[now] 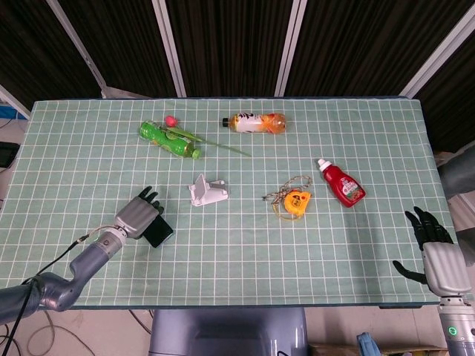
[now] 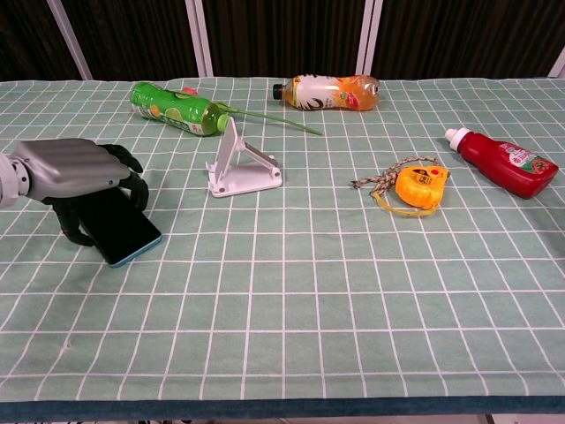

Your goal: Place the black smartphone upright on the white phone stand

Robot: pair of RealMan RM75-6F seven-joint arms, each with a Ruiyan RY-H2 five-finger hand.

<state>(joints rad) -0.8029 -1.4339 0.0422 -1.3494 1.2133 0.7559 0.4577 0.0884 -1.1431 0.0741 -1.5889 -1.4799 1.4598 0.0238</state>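
The black smartphone (image 1: 159,234) (image 2: 124,231) lies low over the green grid cloth at the left, its blue edge showing. My left hand (image 1: 139,213) (image 2: 75,168) covers its far end, with fingers curled around its sides, holding it. The white phone stand (image 1: 205,193) (image 2: 240,168) sits upright on the cloth a short way to the right of and behind the phone, apart from the hand. My right hand (image 1: 438,256) hangs off the table's near right corner, fingers apart and holding nothing. The chest view does not show it.
A green bottle (image 1: 169,138) (image 2: 175,108) and a pink flower (image 1: 171,119) on a long stem lie behind the stand. An orange drink bottle (image 1: 257,122) lies at the back centre. A yellow tape measure (image 1: 297,201) and a red sauce bottle (image 1: 343,184) sit to the right.
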